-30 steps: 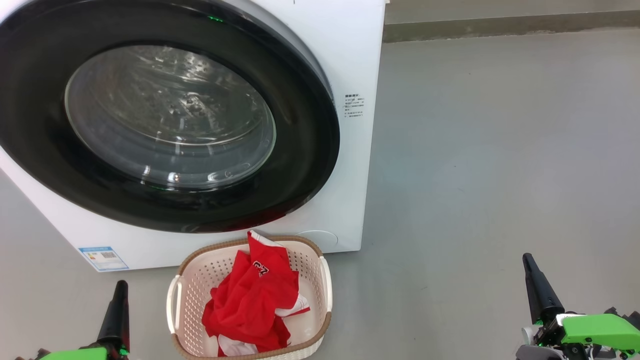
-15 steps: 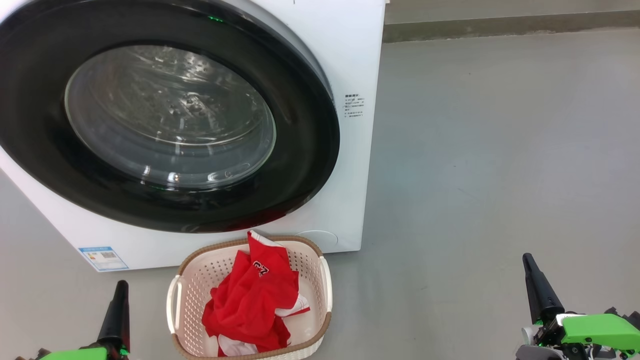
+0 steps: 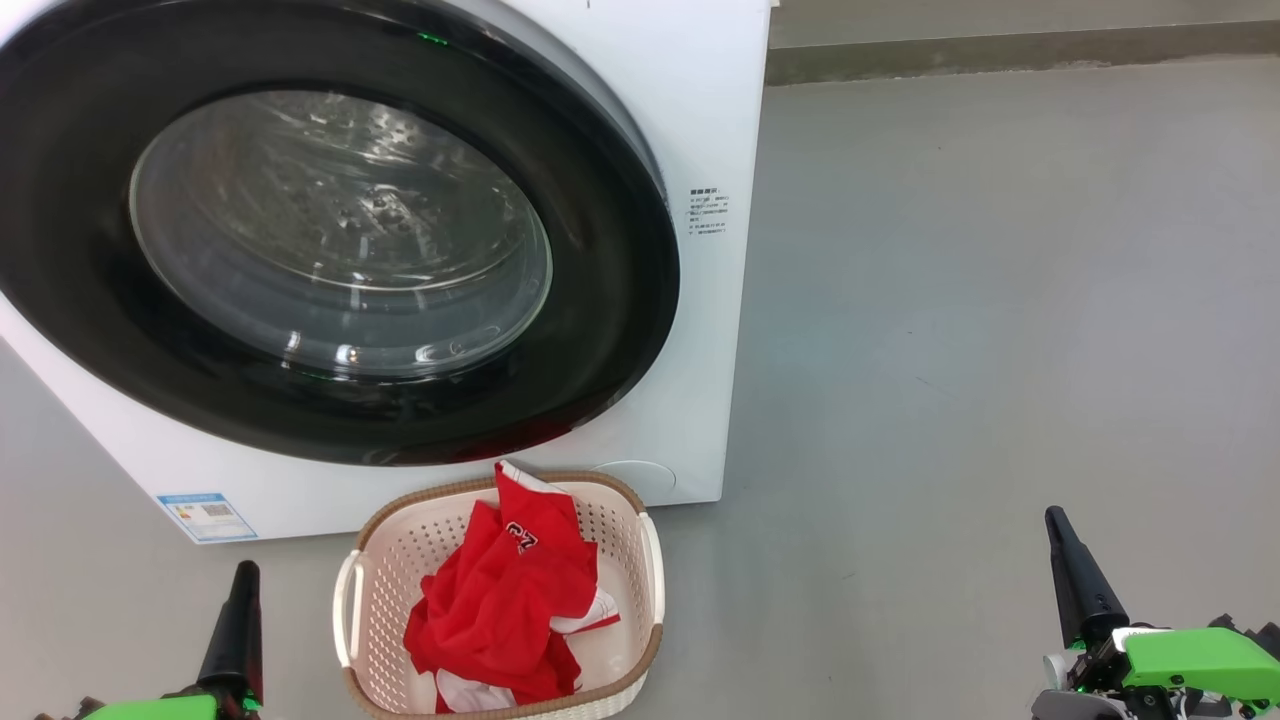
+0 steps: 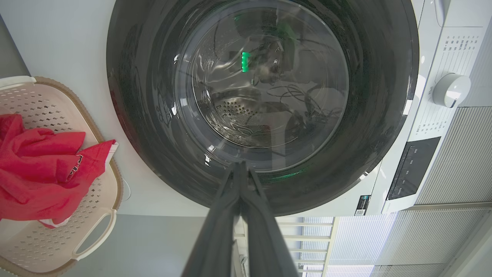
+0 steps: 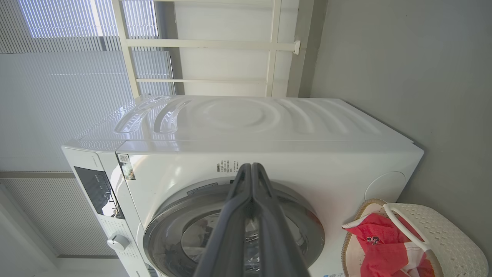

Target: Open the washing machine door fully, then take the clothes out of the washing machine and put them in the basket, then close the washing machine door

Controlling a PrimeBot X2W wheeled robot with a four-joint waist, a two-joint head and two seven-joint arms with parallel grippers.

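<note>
My left end effector [image 3: 242, 575] and right end effector [image 3: 1053, 518] are both closed on nothing and parked low, well apart from the work, I'd say because the clothes are already in the basket. The clothes [image 3: 500, 600], red with white trim and small white-edged black numerals, lie crumpled in the basket [image 3: 655, 640] on the floor [image 3: 950, 350], just before the washing machine [image 3: 700, 120]. The washing machine door [image 3: 620, 300], glossy black around bulging glass, looks flush, though I cannot confirm it is latched.

Red clothes [image 3: 500, 600] with white trim, cream basket [image 3: 620, 535] brown-rimmed, white washing machine [image 3: 700, 120], black-rimmed door [image 3: 620, 300]
</note>
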